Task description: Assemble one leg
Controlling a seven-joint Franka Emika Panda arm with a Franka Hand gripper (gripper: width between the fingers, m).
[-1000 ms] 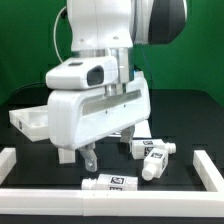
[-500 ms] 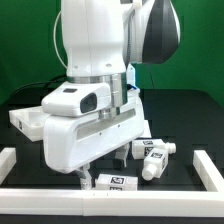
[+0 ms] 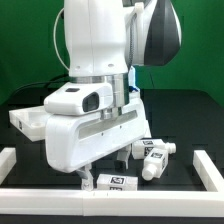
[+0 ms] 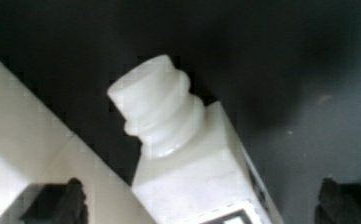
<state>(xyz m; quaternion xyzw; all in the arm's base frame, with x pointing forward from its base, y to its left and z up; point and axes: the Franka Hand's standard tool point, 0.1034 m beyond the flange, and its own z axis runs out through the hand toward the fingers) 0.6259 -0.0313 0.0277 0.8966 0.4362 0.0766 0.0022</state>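
Clearly, the chunky white leg, ridged screw tip showing, lies inside the wide-spread end effector.

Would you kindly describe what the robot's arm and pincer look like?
The arm is glossy white with rounded shells, and one joint cover is black. The pincer has a boxy white housing that carries a pale grey rounded module. Its fingers are grey and narrow.
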